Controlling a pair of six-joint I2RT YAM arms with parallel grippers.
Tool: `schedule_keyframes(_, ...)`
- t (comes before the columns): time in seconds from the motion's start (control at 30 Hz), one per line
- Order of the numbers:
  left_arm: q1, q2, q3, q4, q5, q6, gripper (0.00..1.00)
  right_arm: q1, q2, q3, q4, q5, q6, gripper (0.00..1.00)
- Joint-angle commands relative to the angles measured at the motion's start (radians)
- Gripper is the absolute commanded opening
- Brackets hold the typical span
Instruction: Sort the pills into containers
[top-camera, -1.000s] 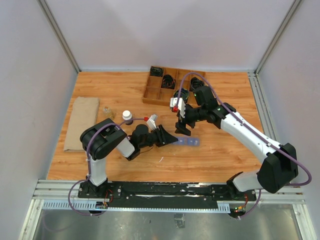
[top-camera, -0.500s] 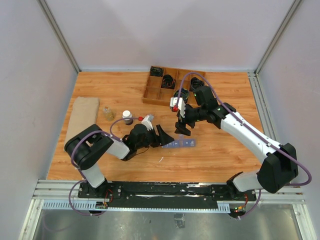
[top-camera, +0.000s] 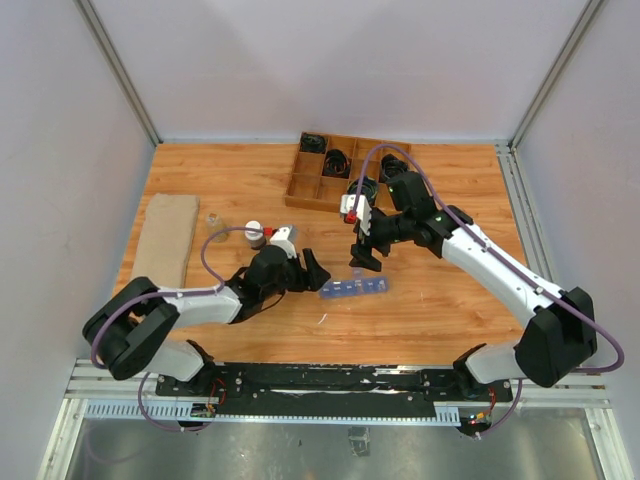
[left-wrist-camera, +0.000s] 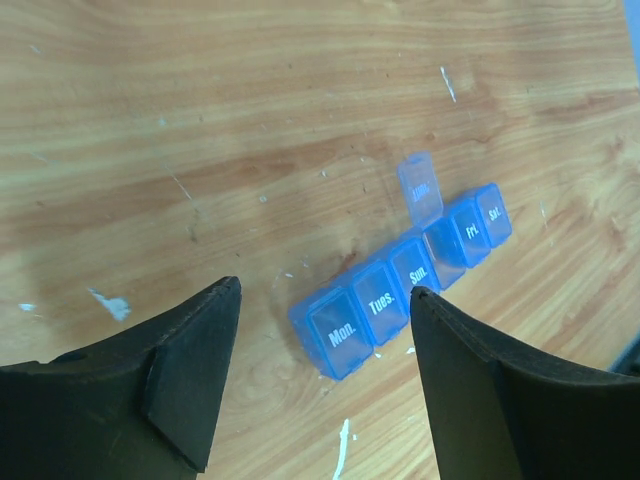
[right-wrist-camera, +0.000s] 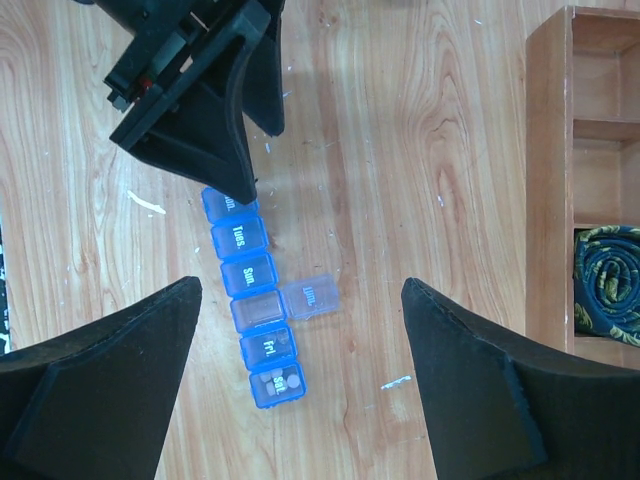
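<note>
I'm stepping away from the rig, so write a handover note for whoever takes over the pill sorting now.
Left gripper: open, empty, at the Mon end of the pill organizer.
Right gripper: open, empty, above the organizer.
Organizer lies flat on the table, fourth lid flipped open, other lids shut.
Done: pills visible in the Sat compartment.
Left: open compartment looks empty; others unclear.

The translucent-blue containers (top-camera: 354, 289) strip lies flat, one middle lid flipped open, just ahead of the left end effector (top-camera: 316, 271).

The pill organizer (top-camera: 354, 289) lies on the table (top-camera: 440, 320), just right of the left gripper (top-camera: 318, 273) and before the right gripper (top-camera: 363, 258).
</note>
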Motion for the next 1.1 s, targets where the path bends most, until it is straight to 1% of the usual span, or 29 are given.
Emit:
schedule_keyframes(0.0, -0.007, -0.101, 0.009, -0.099, -0.091, 0.168, 0.73, -0.017, -0.042, 0.0, 0.005, -0.036, 0.008, 0.83)
schedule_keyframes(0.13, -0.007, -0.189, 0.018, -0.165, -0.205, 0.262, 0.73, -0.017, -0.059, -0.006, 0.005, -0.083, 0.007, 0.83)
schedule_keyframes(0.23, -0.007, -0.256, 0.014, -0.173, -0.287, 0.329, 0.74, -0.017, -0.071, -0.01, 0.006, -0.119, 0.008, 0.84)
schedule_keyframes(0.3, -0.006, -0.296, 0.008, -0.166, -0.352, 0.367, 0.8, -0.017, -0.08, -0.011, 0.007, -0.129, 0.011, 0.84)
schedule_keyframes(0.4, -0.005, -0.344, -0.004, -0.147, -0.454, 0.416, 0.97, -0.017, -0.099, -0.021, 0.02, -0.142, 0.022, 0.84)
schedule_keyframes(0.43, -0.006, -0.36, -0.004, -0.142, -0.483, 0.437, 0.99, -0.018, -0.104, -0.024, 0.026, -0.147, 0.029, 0.84)
schedule_keyframes(0.5, -0.004, -0.374, 0.002, -0.139, -0.491, 0.472, 0.99, -0.018, -0.115, -0.025, 0.032, -0.157, 0.04, 0.85)
schedule_keyframes(0.6, 0.009, -0.386, 0.022, -0.155, -0.46, 0.504, 0.99, -0.017, -0.133, -0.021, 0.034, -0.16, 0.058, 0.85)
schedule_keyframes(0.67, 0.042, -0.39, 0.042, -0.188, -0.381, 0.493, 0.99, -0.018, -0.148, -0.018, 0.034, -0.157, 0.069, 0.87)
schedule_keyframes(0.83, 0.197, -0.41, 0.067, -0.218, -0.152, 0.395, 0.99, -0.018, -0.157, 0.004, 0.034, -0.137, 0.096, 0.93)
schedule_keyframes(0.93, 0.275, -0.409, 0.088, -0.237, -0.048, 0.349, 0.99, -0.021, -0.125, 0.01, 0.034, -0.132, 0.13, 0.93)
schedule_keyframes(1.0, 0.308, -0.402, 0.112, -0.266, -0.028, 0.337, 0.99, -0.027, -0.124, -0.01, 0.033, -0.138, 0.116, 0.94)
schedule_keyframes(1.07, 0.318, -0.397, 0.13, -0.287, -0.048, 0.342, 0.99, -0.047, -0.135, -0.057, 0.062, -0.146, 0.128, 0.96)
